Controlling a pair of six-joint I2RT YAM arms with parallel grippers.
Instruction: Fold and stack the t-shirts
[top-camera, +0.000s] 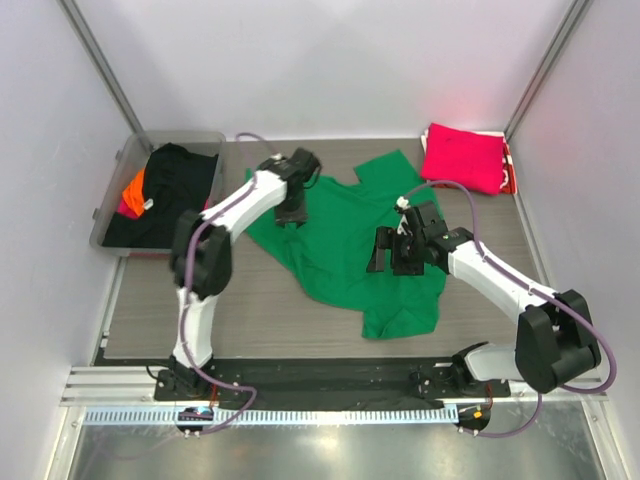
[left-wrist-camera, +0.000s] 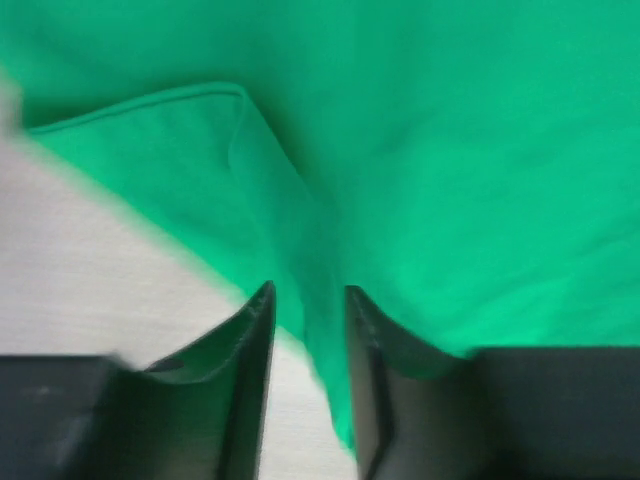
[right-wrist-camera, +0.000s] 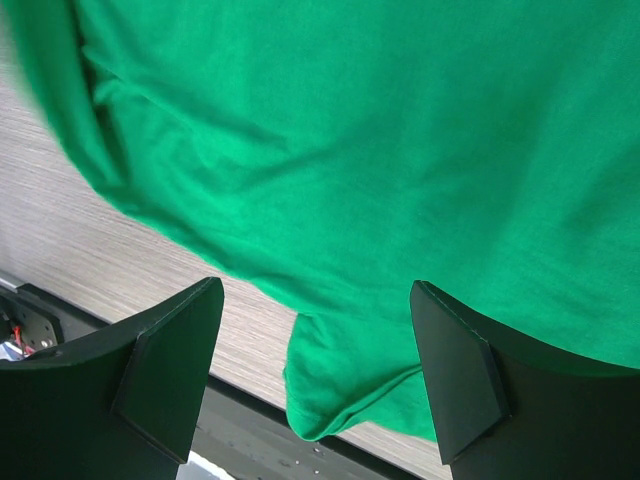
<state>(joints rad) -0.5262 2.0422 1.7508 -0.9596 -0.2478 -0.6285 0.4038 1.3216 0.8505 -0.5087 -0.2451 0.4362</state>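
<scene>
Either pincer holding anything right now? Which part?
Left pincer pinches a fold of the green t-shirt near its edge. Right pincer is open, holding nothing.

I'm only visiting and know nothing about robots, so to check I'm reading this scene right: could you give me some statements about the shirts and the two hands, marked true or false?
1. The green t-shirt lies loosely spread in the middle of the table. True.
2. The left hand hangs wide open over bare table. False: the left hand is closed on a fold of the green t-shirt.
3. The right hand is open above the green t-shirt. True.
4. The pink t-shirt sits in the clear tub. False: the pink t-shirt lies folded at the table's far right corner; the tub holds a black t-shirt and orange cloth.
</scene>
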